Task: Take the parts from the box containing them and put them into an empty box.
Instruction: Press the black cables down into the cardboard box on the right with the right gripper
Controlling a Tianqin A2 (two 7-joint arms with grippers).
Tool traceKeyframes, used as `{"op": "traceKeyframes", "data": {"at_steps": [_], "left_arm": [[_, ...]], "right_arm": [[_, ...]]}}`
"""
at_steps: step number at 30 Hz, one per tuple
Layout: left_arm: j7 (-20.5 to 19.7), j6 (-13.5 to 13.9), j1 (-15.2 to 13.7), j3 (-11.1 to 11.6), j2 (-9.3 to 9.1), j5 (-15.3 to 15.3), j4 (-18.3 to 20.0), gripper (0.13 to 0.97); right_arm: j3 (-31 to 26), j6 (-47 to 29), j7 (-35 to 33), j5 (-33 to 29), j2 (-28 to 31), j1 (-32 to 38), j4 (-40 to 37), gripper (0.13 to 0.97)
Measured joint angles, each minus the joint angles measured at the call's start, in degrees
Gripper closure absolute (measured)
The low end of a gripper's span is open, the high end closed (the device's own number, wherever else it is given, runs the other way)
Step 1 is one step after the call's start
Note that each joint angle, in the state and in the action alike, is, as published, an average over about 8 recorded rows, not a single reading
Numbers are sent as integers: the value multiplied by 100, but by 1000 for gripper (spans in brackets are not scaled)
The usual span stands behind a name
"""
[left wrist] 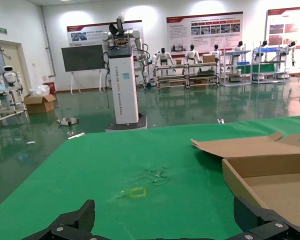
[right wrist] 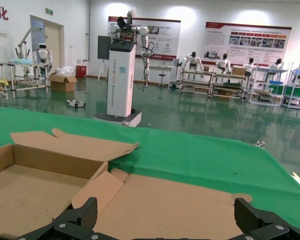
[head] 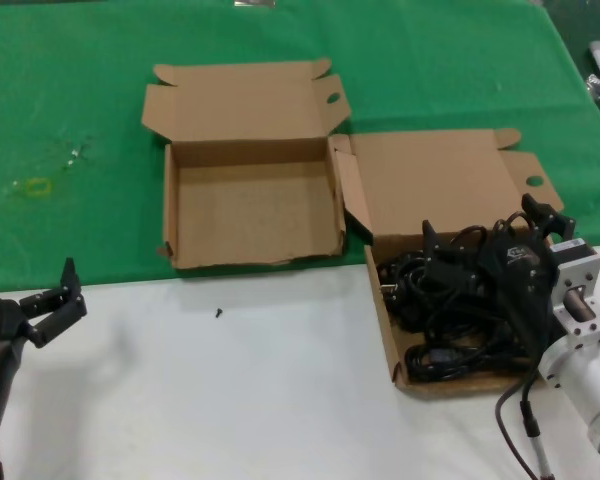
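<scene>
- The right gripper (head: 485, 240) is nearest the work, at about 4 o'clock in the head view, held above the black parts (head: 450, 310). Its fingers stand apart in the right wrist view, and they have closed on nothing.
- The box containing them (head: 385, 320) sits at 4 o'clock, straddling the white table (head: 230, 400) and the green cloth (head: 70, 100), with its lid laid back toward 2 o'clock.
- The left gripper (head: 55, 300) waits at 8 o'clock over the white table, jaws spread wide and holding nothing.
- A small dark speck (head: 219, 313), perhaps a screw, lies on the table near 7 o'clock.
- The empty box (head: 250, 215) stands open at 11 o'clock, touching or almost touching the full box at its side flap, lid folded away toward 12.
- The step in hand looks like the pick. To do it well, close on one firm body of a part rather than a loose loop of cable, and lift straight up slowly so tangled neighbours fall free.
- Clear the wall before swinging toward 11 o'clock, as the raised flap between the boxes could snag trailing cable.
</scene>
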State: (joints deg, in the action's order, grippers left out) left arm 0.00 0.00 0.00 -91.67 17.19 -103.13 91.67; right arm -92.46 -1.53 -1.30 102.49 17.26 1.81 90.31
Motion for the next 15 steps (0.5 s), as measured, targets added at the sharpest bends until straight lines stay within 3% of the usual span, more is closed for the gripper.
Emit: {"op": "traceKeyframes", "data": {"at_steps": [15], "left_arm": [[0,0,0,0,0,0,0,132]], "right_arm": [[0,0,0,0,0,0,0,129]]}}
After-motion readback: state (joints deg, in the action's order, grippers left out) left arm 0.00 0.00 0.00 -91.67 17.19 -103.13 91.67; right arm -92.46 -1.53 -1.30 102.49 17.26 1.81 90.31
